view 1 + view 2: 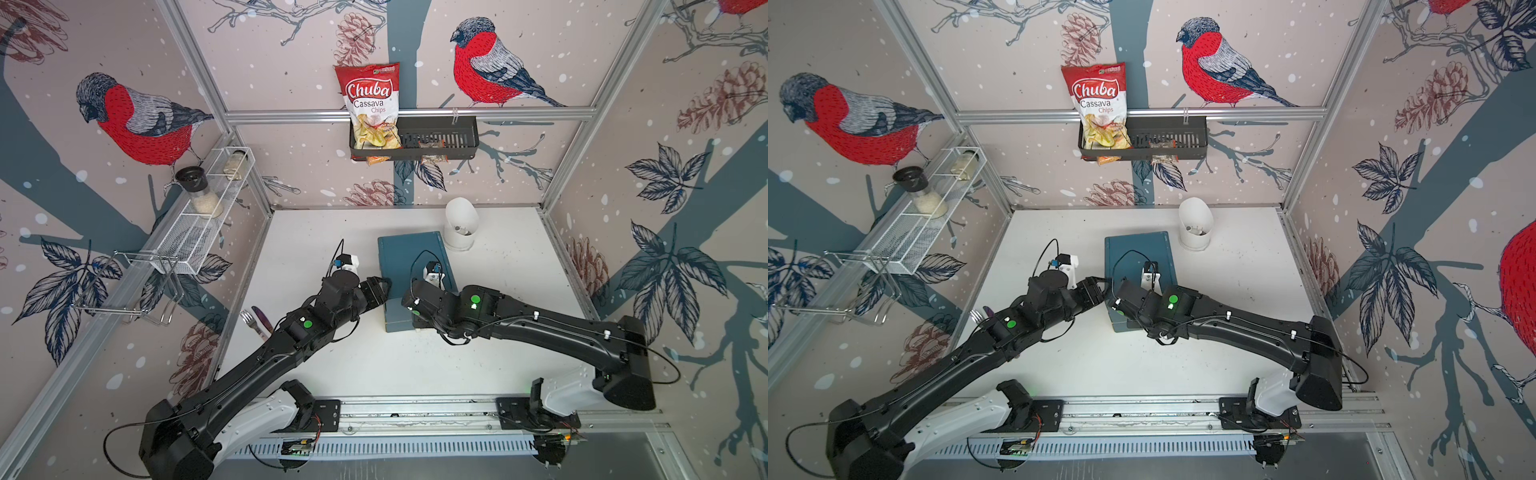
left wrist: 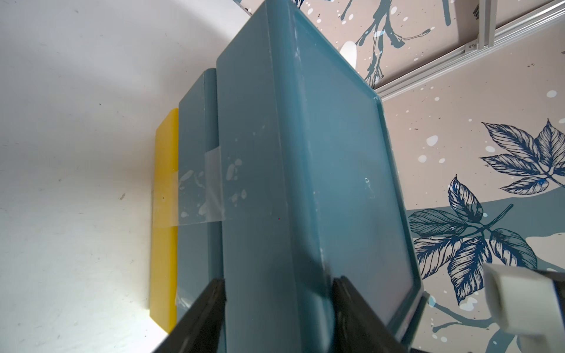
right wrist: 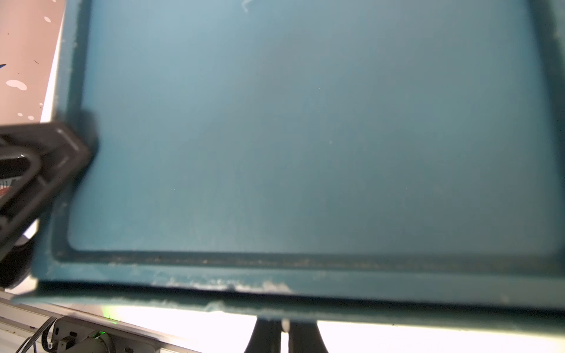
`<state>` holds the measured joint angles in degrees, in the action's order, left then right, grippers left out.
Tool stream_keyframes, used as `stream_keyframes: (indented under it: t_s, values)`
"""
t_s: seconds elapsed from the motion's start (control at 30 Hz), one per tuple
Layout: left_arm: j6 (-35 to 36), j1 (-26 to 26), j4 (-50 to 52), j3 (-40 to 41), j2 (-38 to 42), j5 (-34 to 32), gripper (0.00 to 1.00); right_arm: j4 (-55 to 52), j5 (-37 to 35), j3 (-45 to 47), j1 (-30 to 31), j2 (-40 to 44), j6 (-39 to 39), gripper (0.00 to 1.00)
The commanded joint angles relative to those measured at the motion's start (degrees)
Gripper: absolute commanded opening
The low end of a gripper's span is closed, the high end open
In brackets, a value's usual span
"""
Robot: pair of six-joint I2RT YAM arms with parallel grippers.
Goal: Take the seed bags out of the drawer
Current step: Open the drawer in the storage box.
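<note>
Drawer unit (image 1: 409,253), mid-table, no drawer seen open; seed bags out of sight, presumably inside. Your left gripper (image 2: 278,278) straddles its left edge, and you cannot tell whether it is clamped or merely spread. Your right gripper (image 3: 284,328), jaws pressed together, sits at its near edge. Pull without a firm brace and the unit may slide or tip.

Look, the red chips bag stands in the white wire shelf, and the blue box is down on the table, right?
Not quite. The red chips bag stands in the black basket on the back wall, not in the white wire shelf. Both top views show it. The blue box is indeed down on the table.
</note>
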<state>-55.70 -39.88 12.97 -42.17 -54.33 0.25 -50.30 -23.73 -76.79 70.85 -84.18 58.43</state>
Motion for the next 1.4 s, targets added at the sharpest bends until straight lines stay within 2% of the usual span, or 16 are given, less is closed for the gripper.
stream_keyframes:
  t_s: [0.0,0.1,0.3,0.63,0.93,1.1,1.37]
  values:
    - [0.4,-0.01,9.85,-0.44,-0.2,-3.19,0.67,-1.85,-3.35,0.28,0.08,1.28,-0.58,0.0]
    - [0.9,0.01,9.7,-1.94,-1.86,-4.36,0.67,-1.73,-3.18,0.67,0.67,1.65,-0.77,0.0]
    - [0.14,0.06,10.05,-2.4,-4.52,-5.68,0.56,-3.48,-4.26,0.27,4.12,1.05,0.66,0.0]
    - [-2.05,0.24,10.77,0.72,-3.41,-8.86,0.48,-12.78,-8.54,-0.63,14.78,0.51,10.14,0.0]
    - [-1.83,0.2,10.14,0.51,-4.59,-8.49,0.45,-14.19,-8.34,2.77,22.58,2.58,18.85,0.0]
    - [-1.36,0.27,9.52,0.77,-5.12,-9.78,0.45,-11.65,-7.15,5.51,23.67,3.59,19.44,0.0]
    - [2.18,0.89,6.65,-0.29,-7.49,-11.17,0.44,-9.21,-9.77,6.04,23.07,4.43,18.65,0.0]
